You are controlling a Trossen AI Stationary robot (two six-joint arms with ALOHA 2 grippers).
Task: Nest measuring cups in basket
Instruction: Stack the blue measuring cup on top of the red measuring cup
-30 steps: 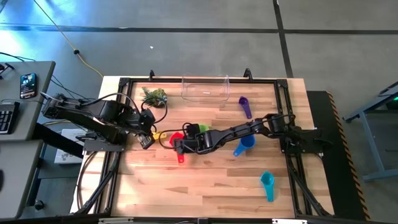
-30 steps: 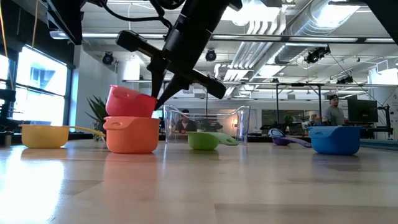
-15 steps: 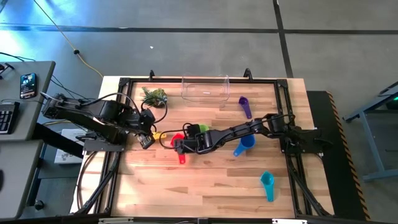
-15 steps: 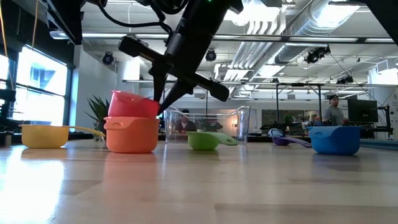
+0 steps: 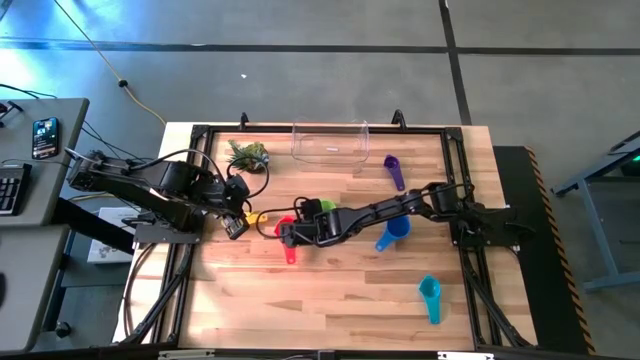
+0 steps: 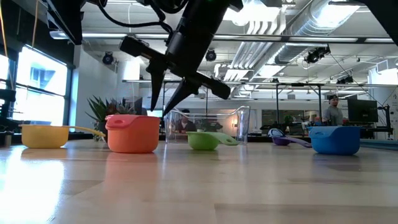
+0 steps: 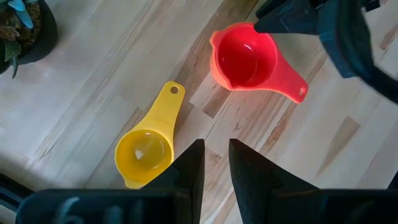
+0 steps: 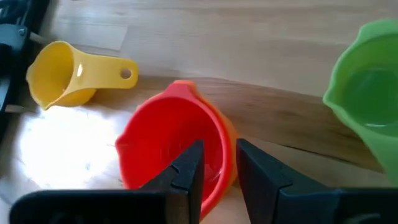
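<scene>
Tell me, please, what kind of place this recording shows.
Probably a robotics lab or workshop in a large open industrial hall. The wooden table stands on a concrete floor, exposed ducts run under the ceiling, and a desk with a keyboard stands beside it; a person sits at monitors behind.

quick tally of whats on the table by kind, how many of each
cups: 7 (yellow, red, orange, green, blue, purple, teal)
basket: 1
plant: 1
total: 9
</scene>
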